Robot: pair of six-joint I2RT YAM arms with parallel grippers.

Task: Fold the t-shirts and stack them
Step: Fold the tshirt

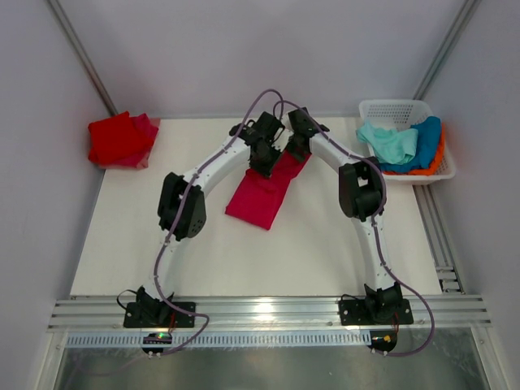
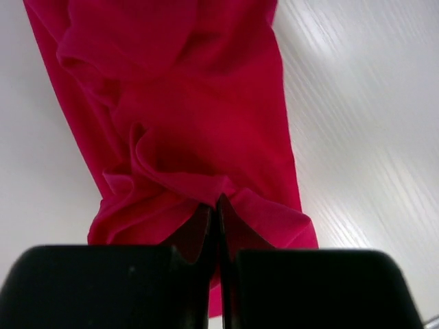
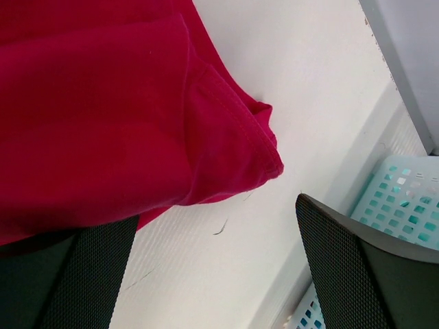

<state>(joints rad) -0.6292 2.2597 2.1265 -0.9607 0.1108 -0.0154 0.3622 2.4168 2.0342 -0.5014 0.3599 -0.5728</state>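
Left gripper (image 2: 216,205) pinches the pink tee (image 1: 262,197) mid-table; right gripper (image 3: 206,233) gapes empty beside it. A folded red tee (image 1: 120,140) lies at 10 o'clock (perhaps two stacked). Three more tees (image 1: 392,145) sit in the basket (image 1: 406,106) at 2 o'clock.

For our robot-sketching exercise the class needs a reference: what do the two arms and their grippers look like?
The left arm and right arm have white links between bulky black joint housings, on black bases. A greyish-purple cable runs along each. The left gripper and right gripper are black; the right's pads carry a fine mesh texture.
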